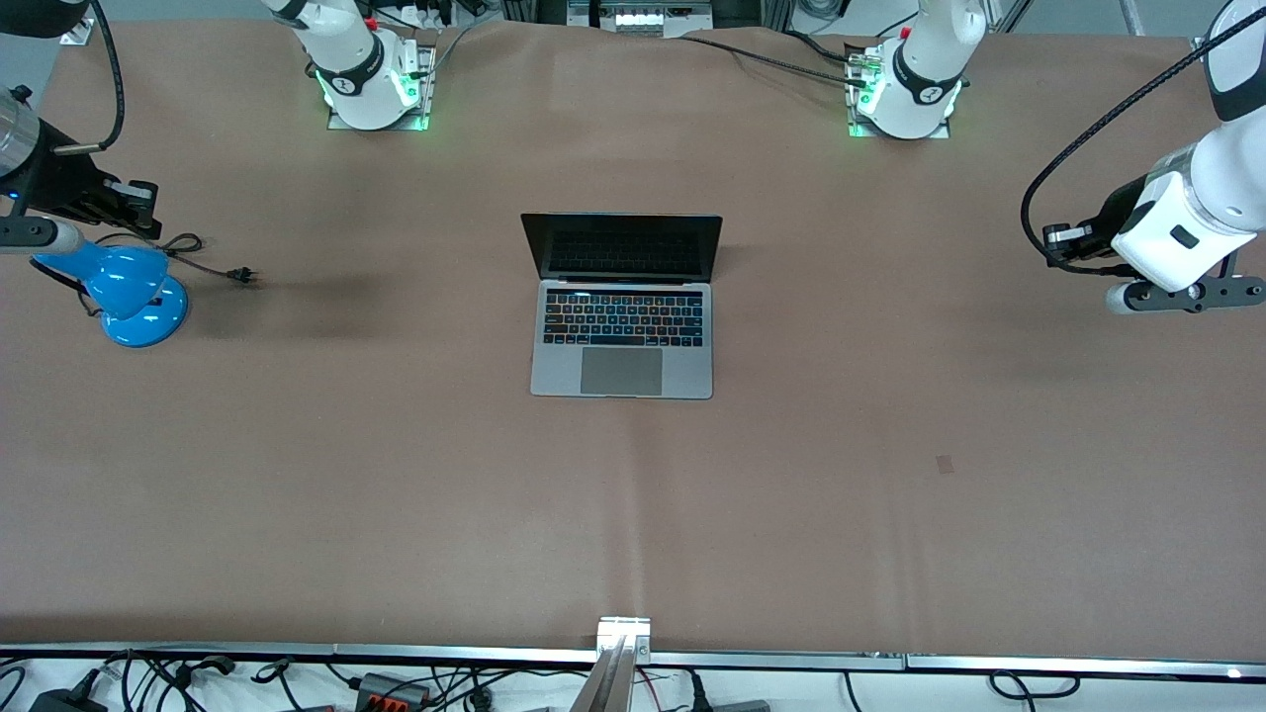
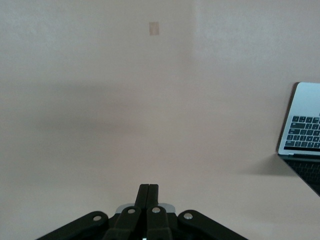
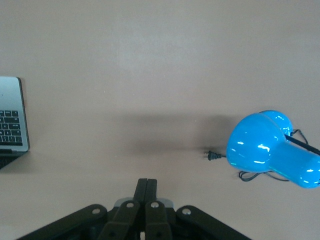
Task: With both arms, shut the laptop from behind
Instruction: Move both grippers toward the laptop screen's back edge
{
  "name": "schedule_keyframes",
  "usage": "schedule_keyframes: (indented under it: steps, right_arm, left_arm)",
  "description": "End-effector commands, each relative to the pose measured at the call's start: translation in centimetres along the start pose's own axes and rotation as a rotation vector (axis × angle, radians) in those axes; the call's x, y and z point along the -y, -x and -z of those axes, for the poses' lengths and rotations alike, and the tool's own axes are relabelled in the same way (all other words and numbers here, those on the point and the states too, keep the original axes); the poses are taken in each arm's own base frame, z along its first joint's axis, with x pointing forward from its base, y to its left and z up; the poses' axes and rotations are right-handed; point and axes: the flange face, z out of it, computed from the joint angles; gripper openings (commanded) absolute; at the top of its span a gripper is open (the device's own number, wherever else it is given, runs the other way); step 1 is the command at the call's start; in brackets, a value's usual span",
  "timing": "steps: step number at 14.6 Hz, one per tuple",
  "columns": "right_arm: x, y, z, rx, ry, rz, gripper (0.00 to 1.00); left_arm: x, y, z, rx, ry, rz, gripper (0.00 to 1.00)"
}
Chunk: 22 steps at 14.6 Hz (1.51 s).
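Laptop (image 1: 622,307) sits open mid-bench. Left gripper (image 2: 148,192) and right gripper (image 3: 147,187), fingers pressed together, hover over opposite bench ends. Best to bring both onto the lid's back together and push evenly.

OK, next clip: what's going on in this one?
Nothing is being handled yet. The laptop sits open in the middle of the table, its screen upright. The left end effector hangs shut over bare table toward the left arm's end; the right end effector, also shut, hangs over the table toward the right arm's end, above a blue desk lamp with its unplugged cord. Neither touches the laptop, so the closing has not begun.
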Motion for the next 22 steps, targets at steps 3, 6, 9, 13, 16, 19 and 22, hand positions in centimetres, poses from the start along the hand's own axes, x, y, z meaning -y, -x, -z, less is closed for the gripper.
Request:
schedule_keyframes:
  steps: [3,6,9,13,16,19,22]
  right_arm:
    - [3.1,-0.2,-3.3,0.135,-0.072,0.059,0.0]
    - [5.8,-0.7,-5.1,0.187,-0.095,0.102,0.0]
    - [10.3,-0.5,-7.6,0.28,-0.082,0.182,0.0]
    - [14.8,0.2,-8.1,0.296,-0.089,0.237,0.0]
    - [16.7,1.3,-10.1,0.362,-0.19,0.237,0.0]
    - [20.2,2.5,-13.2,0.421,-0.265,0.261,0.0]
    - [24.4,4.1,-16.0,0.453,-0.283,0.252,0.0]
  left_arm:
    - [-1.3,1.5,1.5,0.047,0.004,-0.035,0.01]
    - [-3.6,1.8,-0.2,0.117,0.109,-0.071,0.01]
    - [-8.5,1.5,-3.4,0.206,0.196,-0.139,0.01]
    - [-15.3,2.1,-8.5,0.322,0.174,-0.233,0.0]
    - [-18.9,4.3,-12.0,0.319,0.14,-0.184,0.0]
    - [-24.7,7.8,-15.9,0.248,0.109,-0.091,0.0]
    - [-24.9,8.6,-17.4,0.258,0.093,-0.074,0.0]
